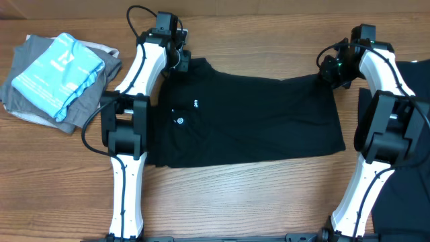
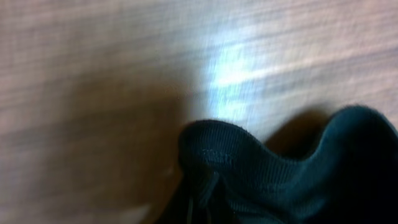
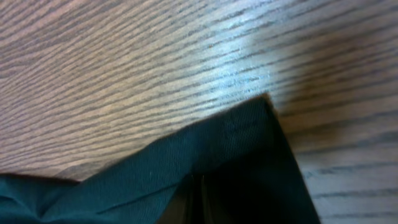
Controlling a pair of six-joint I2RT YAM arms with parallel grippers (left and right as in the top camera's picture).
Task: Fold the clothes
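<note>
Left gripper point(image 1: 180, 59) and right gripper point(image 1: 334, 69) are both closed down narrow on the far edge of the black T-shirt point(image 1: 255, 117), one at each far corner. From overhead the shirt lies spread across the middle of the table point(image 1: 235, 202), white lettering point(image 1: 195, 103) facing up, its left part running under the left arm. A folded pile point(image 1: 60, 74) sits well apart at the left and a second black garment point(image 1: 410, 128) lies at the right edge. If the two arms lift or travel unevenly, the far edge will probably skew and the fold will land crooked. The cloth under the left arm could also drag. The left wrist view is blurred. It shows only a ribbed black edge point(image 2: 249, 162) humped up over the wood, and no fingers, so how deep the pinch sits cannot be told. A shallow bite on that thick rib could slip out partway through the fold. The right wrist view shows a sharp corner of the fabric point(image 3: 249, 143) raised off the grain, with a crease running to the frame's lower edge. That grip looks to be on a thin corner only, so a quick pull may tug it free or catch just one layer.
</note>
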